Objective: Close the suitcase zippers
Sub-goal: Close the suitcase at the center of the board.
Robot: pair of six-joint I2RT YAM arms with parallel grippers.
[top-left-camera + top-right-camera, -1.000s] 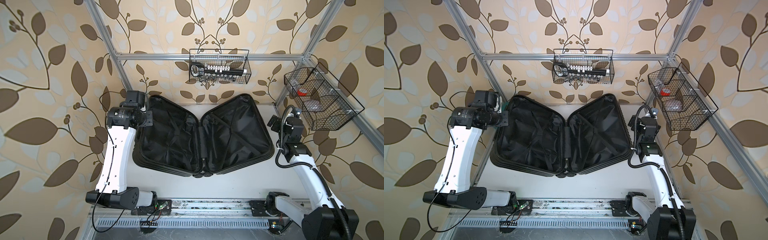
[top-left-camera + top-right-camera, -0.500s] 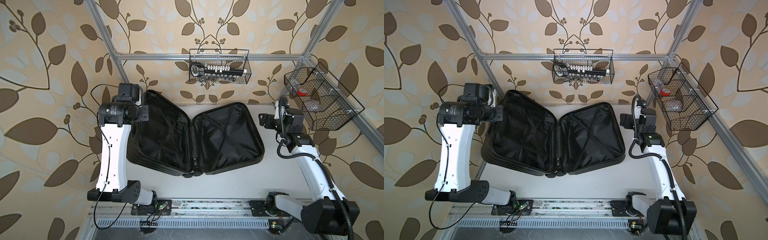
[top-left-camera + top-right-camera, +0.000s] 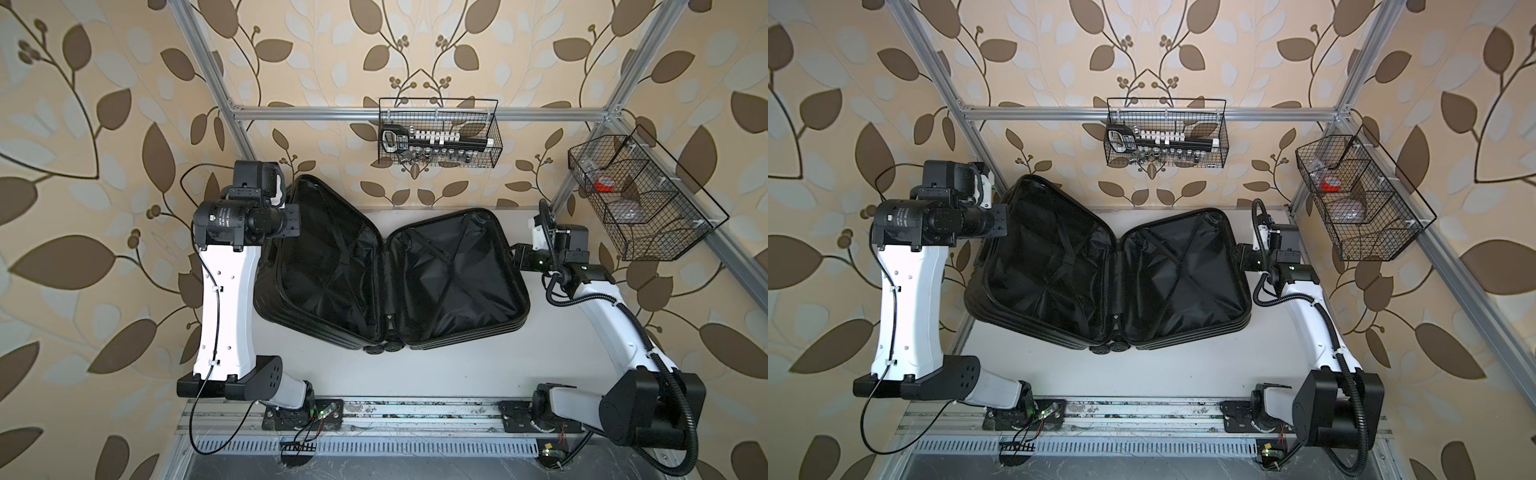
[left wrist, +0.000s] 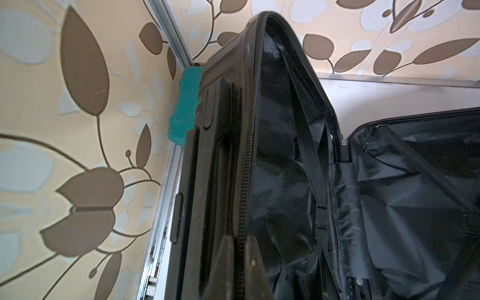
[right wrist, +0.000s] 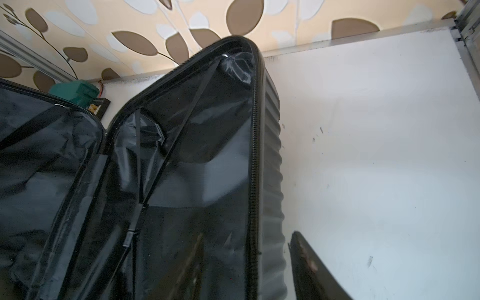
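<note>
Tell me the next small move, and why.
Probably shut the right end effector on the suitcase rim it straddles: its outer finger stands clear of the shell, while the left end effector pinches the raised half's zipper edge.

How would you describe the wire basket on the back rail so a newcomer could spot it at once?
Start from the open black suitcase on the white table and look up to the horizontal aluminium rail behind it. The black wire basket hangs there, holding a row of small tool pieces; the side basket has compartments instead.
</note>
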